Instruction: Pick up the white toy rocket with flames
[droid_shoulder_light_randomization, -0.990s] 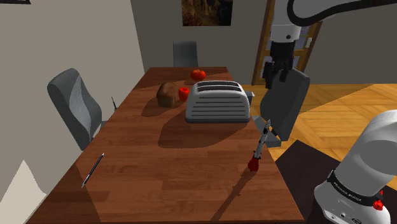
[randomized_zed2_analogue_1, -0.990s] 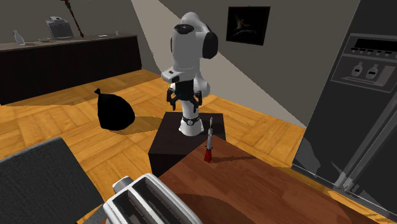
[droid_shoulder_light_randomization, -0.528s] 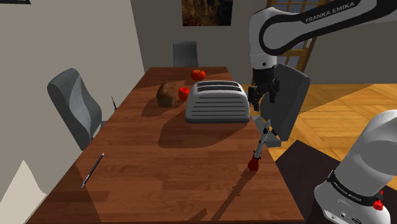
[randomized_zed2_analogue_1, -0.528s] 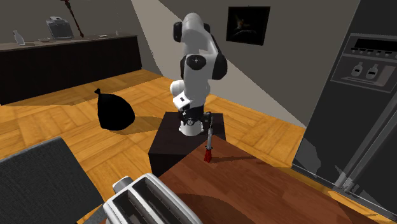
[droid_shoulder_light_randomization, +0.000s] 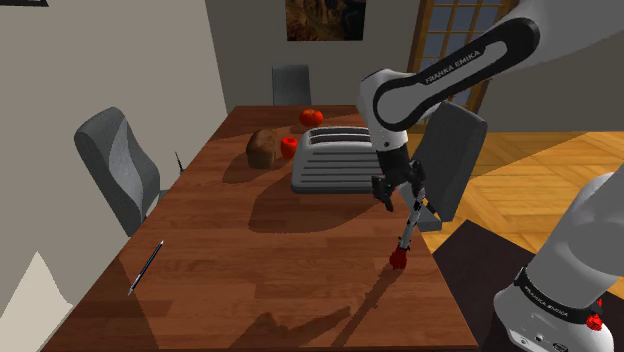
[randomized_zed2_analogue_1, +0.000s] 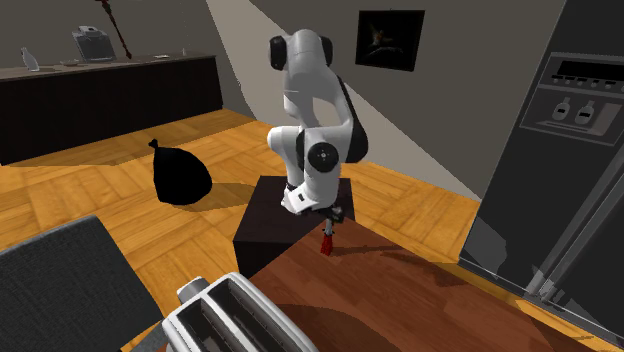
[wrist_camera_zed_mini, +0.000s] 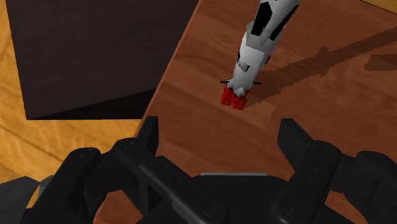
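Since the white rocket (droid_shoulder_light_randomization: 409, 222) stands on its red flames near the tabletop (droid_shoulder_light_randomization: 260, 270) edge closest to the stand (droid_shoulder_light_randomization: 468, 262), I judge this the approach: my hand (droid_shoulder_light_randomization: 399, 193) hovers open by its nose. Next, straddle the body and close. A toaster (droid_shoulder_light_randomization: 340, 160) sits behind; wooden floor (droid_shoulder_light_randomization: 540, 178) beyond.

Exterior views opposed, wrist close; share rocket (droid_shoulder_light_randomization: 406, 236).

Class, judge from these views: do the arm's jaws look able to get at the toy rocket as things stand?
Probably yes: the jaws stand open just short of the rocket, with bare table between them.
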